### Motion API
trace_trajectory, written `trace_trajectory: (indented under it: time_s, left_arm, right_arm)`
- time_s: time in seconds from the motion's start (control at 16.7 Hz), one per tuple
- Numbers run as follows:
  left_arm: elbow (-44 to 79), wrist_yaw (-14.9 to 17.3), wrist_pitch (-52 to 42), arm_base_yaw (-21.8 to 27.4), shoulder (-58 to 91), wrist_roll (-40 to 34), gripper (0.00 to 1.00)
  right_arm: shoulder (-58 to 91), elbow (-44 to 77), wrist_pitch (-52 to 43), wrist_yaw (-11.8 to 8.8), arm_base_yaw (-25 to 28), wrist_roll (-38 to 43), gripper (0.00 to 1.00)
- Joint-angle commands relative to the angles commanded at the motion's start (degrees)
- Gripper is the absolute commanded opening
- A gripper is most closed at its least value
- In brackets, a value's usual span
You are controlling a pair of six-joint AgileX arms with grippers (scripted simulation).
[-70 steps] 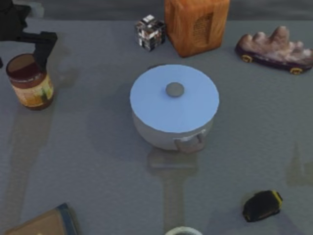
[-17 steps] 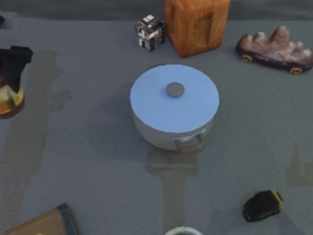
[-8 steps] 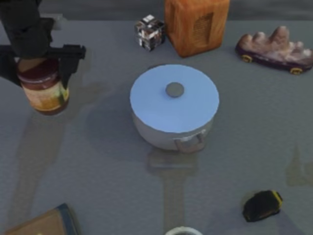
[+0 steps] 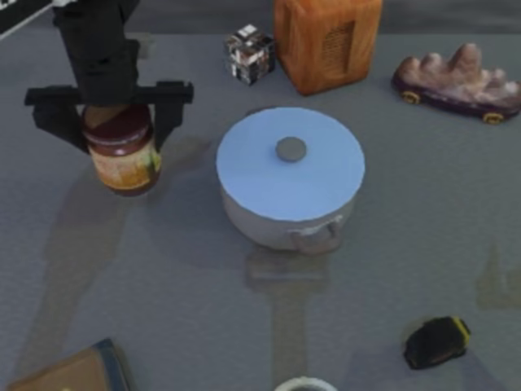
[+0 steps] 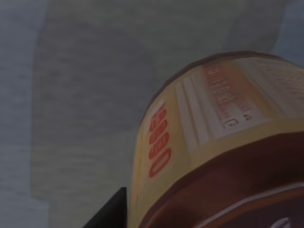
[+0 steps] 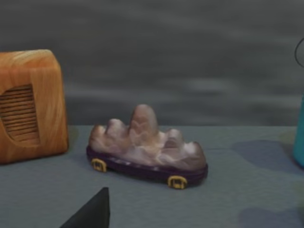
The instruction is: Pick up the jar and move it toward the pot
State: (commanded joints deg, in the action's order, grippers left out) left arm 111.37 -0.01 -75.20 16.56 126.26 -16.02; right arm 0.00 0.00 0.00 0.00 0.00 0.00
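Now your left gripper (image 4: 111, 110) has the jar (image 4: 122, 152) clamped between its two fingers, closed in on the lid end so the labelled body hangs below the crossbar, and the whole load sits noticeably nearer the pot (image 4: 290, 175) than it did half a second ago, when the jar was out by the table's left edge; a second ago it was half out of the top view altogether. So the carry is well under way and the jar is travelling rightward across the table (image 4: 163, 277). From above, the jar is left of the pot, near it but not touching, with a strip of bare table between them. In the left wrist view the jar (image 5: 223, 142) fills the lower right of the picture, its yellow label close to the lens and the grey surface behind it; it looks lifted clear of the table, though the gap beneath it is hard to read. You should judge the task as mostly done: a little more travel to the right would bring the jar beside the pot, and the thing to watch is the jar's lower edge or the outer finger brushing the pot's wall or blue lid. Your right arm is parked out of the top view; its wrist camera looks at the rock ornament on wheels (image 6: 145, 145) and the wooden block (image 6: 28, 107), and only a dark finger tip shows, so you cannot tell how its jaws stand.
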Motion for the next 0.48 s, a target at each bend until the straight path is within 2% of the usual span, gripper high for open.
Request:
trace_trajectory:
  time_s: [0.18, 0.48]
  left_arm:
    - [-1.1, 0.0, 0.9, -0.3, -0.1, 0.1, 0.00]
    - [-7.7, 0.0, 9.1, -0.1, 1.2, 0.2, 0.00]
  right_arm:
    - [0.0, 0.0, 0.0, 0.0, 0.0, 0.0, 1.00]
    - [0.0, 0.0, 0.0, 0.0, 0.0, 0.0, 1.00]
